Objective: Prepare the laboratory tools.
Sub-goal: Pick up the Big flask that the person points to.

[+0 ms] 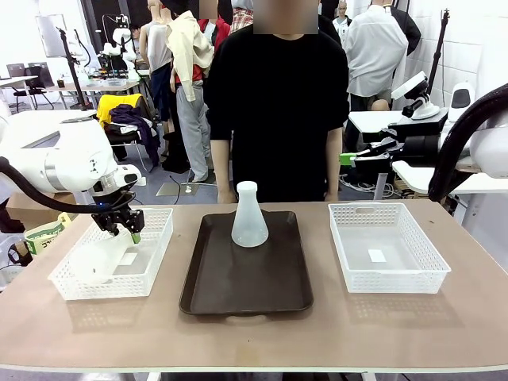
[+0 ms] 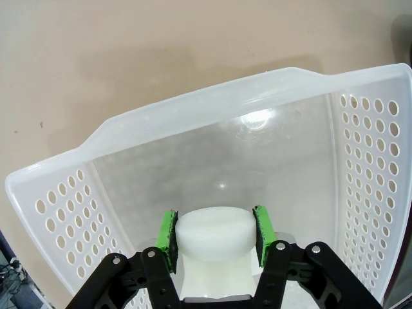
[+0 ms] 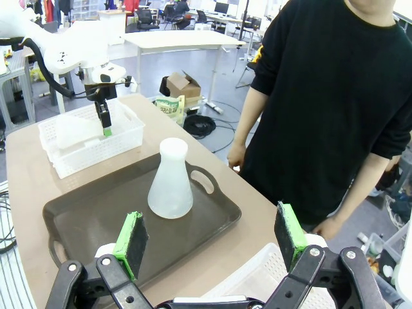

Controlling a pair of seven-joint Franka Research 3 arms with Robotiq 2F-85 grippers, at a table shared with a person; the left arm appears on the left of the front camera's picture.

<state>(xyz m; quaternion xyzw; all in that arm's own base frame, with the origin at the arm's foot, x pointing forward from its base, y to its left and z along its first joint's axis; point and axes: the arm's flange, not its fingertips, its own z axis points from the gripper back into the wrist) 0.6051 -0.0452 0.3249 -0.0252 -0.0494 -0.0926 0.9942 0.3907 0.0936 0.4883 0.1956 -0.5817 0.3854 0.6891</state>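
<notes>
Brown tray [image 1: 246, 282] sits low centre of the front frame on the desk [image 1: 254, 333], with one frosted flask [image 1: 248, 216] upright at its far end, touching no jaws. Second flask [image 1: 97, 262] lies on its side inside the left basket [image 1: 151, 270], lower left of the frame, neck pointing up-right toward the left gripper [image 1: 132, 232]. Left gripper jaws clenched on that neck: in the left wrist view the green pads [image 2: 168, 235] press both sides of the flask mouth [image 2: 215, 232] at bottom centre, flask body running down out of the frame beneath the jaws. Right basket [image 1: 387, 246] stands lower right of the front frame, a white label on its floor. Right gripper [image 3: 212, 238] jaws released, spread wide with nothing between them; in the right wrist view they frame the tray and the upright flask [image 3: 171, 180], which stands well apart beyond them, mid-frame. A person [image 1: 278, 111] in a black top stands at the far desk edge, upper centre, hands down.
</notes>
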